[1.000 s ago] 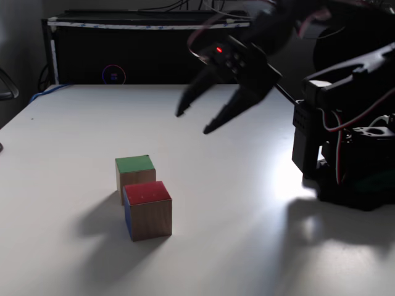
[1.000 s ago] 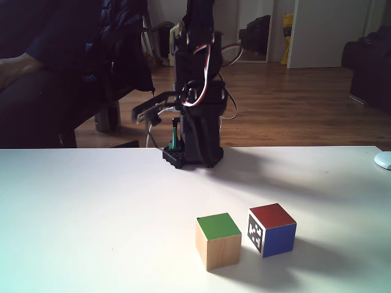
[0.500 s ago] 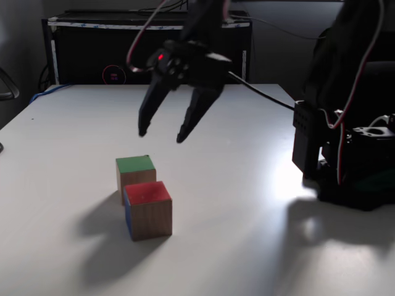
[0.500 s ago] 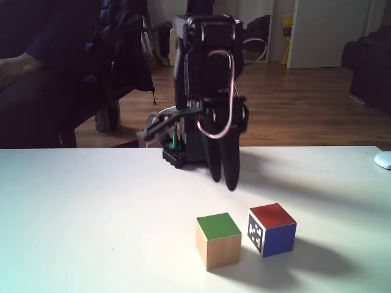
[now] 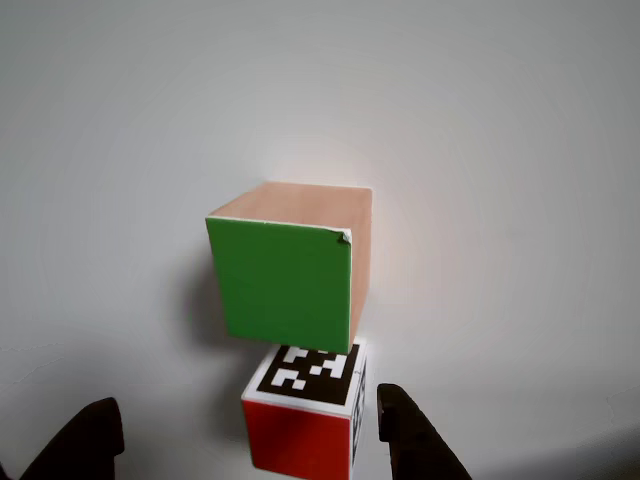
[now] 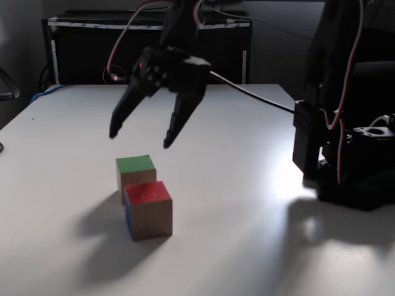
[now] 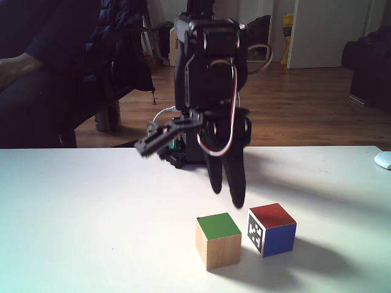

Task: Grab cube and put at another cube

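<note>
In a fixed view, going from left to right, the black gripper (image 6: 139, 139) hangs in the air with its two fingers spread wide apart and nothing between them. Its tips point down at the white table (image 6: 247, 185). Right under it sits the cube (image 6: 134, 174), a wooden block with a green top. Touching it, or just beside it, on the side nearer the camera is another cube (image 6: 148, 210) with a red top. Farther right stands the dark base of the arm (image 6: 345, 160). In the other fixed view, the cube (image 7: 218, 240) sits on the left and another cube (image 7: 272, 229) sits just beside it on the right, with a thin gap between them. That second block shows a black-and-white pattern on one side and blue on another. The gripper (image 7: 229, 192) hangs just above and behind the two blocks. In the other view, looking down, the cube (image 5: 290, 265) is in the middle, and another cube (image 5: 305, 420) is right below it in the picture. Two dark fingertips (image 5: 410, 440) poke in at the bottom, far apart from each other.
</note>
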Controlling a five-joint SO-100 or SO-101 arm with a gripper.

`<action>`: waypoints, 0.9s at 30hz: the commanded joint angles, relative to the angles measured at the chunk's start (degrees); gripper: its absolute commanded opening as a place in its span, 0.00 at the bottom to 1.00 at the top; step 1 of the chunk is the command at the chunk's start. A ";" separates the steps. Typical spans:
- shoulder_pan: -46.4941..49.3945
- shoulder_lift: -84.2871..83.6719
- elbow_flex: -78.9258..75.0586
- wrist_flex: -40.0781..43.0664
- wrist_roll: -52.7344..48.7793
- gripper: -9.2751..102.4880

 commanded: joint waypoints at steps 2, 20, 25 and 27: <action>0.79 -6.24 -6.59 0.70 0.35 0.44; 0.26 -19.34 -13.18 1.58 0.79 0.45; 0.26 -22.24 -14.94 1.58 0.88 0.45; 0.62 -23.38 -15.91 1.58 0.88 0.45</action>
